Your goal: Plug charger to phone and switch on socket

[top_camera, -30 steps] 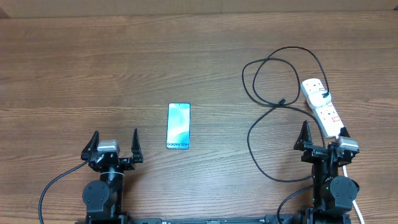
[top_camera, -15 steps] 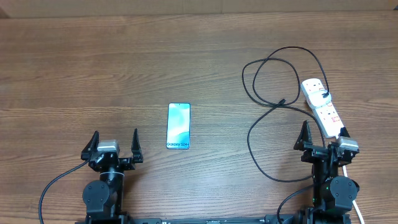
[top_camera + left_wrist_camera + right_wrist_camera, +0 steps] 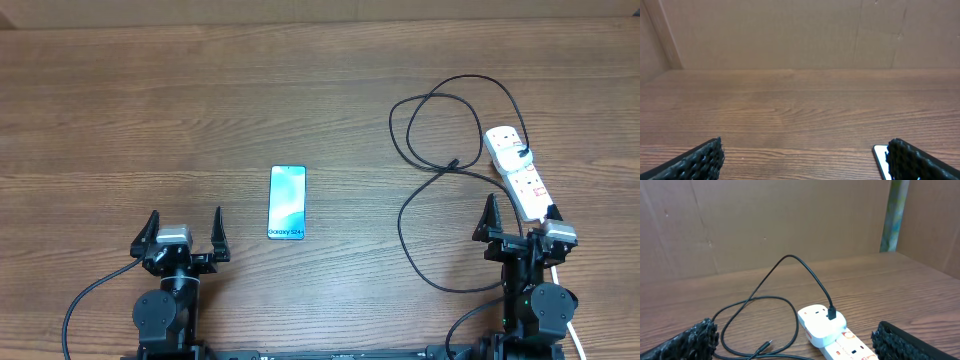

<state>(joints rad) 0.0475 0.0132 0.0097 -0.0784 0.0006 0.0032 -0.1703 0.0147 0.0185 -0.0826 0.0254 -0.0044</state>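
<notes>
Tabletop (image 3: 150,100): L claw (image 3: 185,215), R claw (image 3: 520,206) low, agape

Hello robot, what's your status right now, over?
Both jaws open, empty. Phone lying flat, nothing plugged in. Charger plugged into strip, tip lying loose. Nothing in the way.

Left wrist: phone (image 3: 881,160) clipped to one corner by the bottom edge; overhead: socket (image 3: 518,170) near end hidden under the right end effector (image 3: 520,208), switches (image 3: 536,186) too small to read on/off.
</notes>
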